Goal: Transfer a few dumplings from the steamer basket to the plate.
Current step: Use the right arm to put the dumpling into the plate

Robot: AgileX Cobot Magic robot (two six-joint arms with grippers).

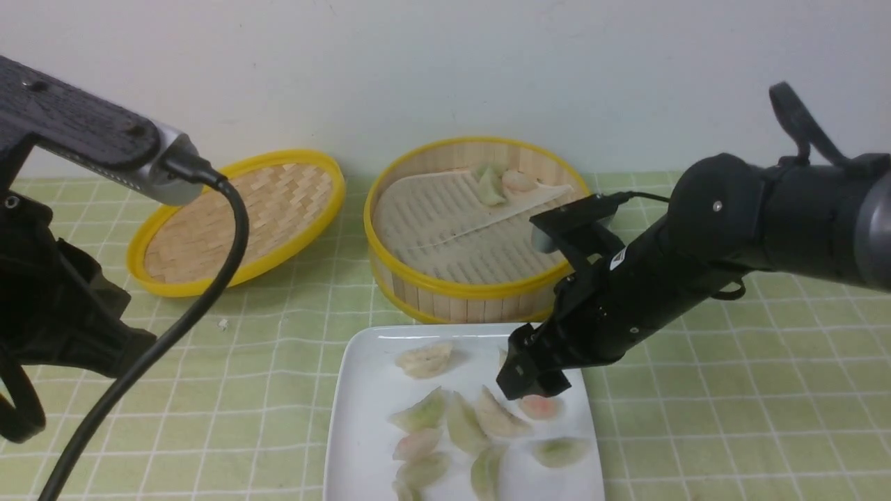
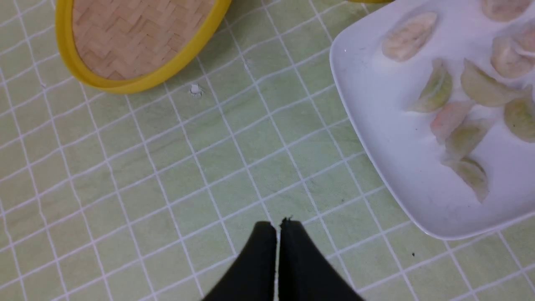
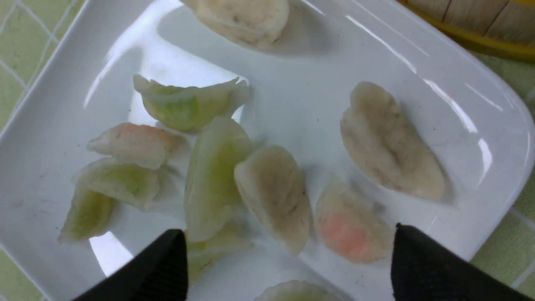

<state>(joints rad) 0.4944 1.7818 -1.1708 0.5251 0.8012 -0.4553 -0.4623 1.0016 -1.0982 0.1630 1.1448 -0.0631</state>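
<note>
Spread wide, the right gripper (image 1: pixel 529 386) hangs low over the right side of the plate (image 1: pixel 362 390), nothing between its fingers. In the right wrist view the two black fingertips (image 3: pixel 175 251) stand either side of a pinkish dumpling (image 3: pixel 349 230) lying flat on the white glaze, clear of both. That right arm comes in from the right, forearm slanting down and leftward across the front of the steamer basket (image 1: pixel 445 285), wrist tipped toward the plate. Dumplings (image 1: pixel 463 424) are scattered over the plate, green, pink and whitish, several touching one another. Back in the basket, two dumplings (image 1: pixel 491 188) sit at the far side on the liner sheet (image 1: pixel 445 216), one green, one pinkish. Over on the left, the left gripper (image 2: pixel 278 228) has its fingers pressed together, empty, pointing down above the green checked cloth (image 2: pixel 167 167), well away from the plate. The woven lid (image 1: pixel 237 223) lies left of the basket, tilted against the wall
</note>
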